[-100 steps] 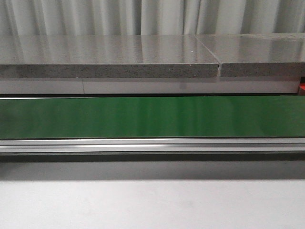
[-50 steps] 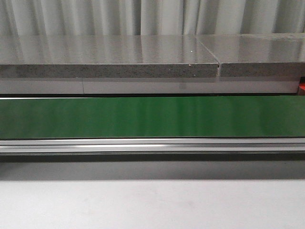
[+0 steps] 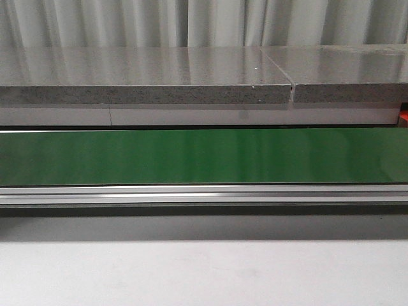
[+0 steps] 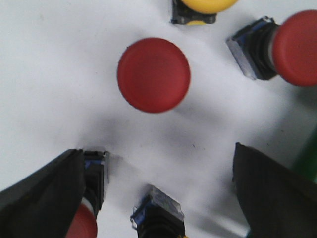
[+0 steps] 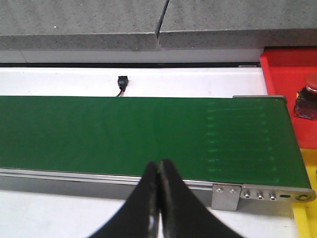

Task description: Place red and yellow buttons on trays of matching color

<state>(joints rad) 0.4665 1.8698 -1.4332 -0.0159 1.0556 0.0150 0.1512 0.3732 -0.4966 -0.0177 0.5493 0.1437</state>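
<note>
The left hand (image 4: pixel 158 193) hangs spread over the white bench (image 4: pixel 44 74), above a cluster of buttons. An upright red button (image 4: pixel 154 75) sits just beyond its fingers (image 4: pixel 42 193), with a toppled red button (image 4: pixel 292 48) and a yellow button (image 4: pixel 200 7) nearby. The right hand (image 5: pixel 158 171) is pressed together over the green conveyor belt (image 5: pixel 124 131). Another red button (image 5: pixel 307 101) sits on the red tray (image 5: pixel 282 69).

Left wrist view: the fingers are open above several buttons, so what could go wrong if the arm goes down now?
1. The upright red round button lies ahead of the open left gripper, not between its fingers, so closing might miss it.
2. Crowding: a tipped red button with a black base and a yellow button lie close by, and a finger might knock them.
</note>
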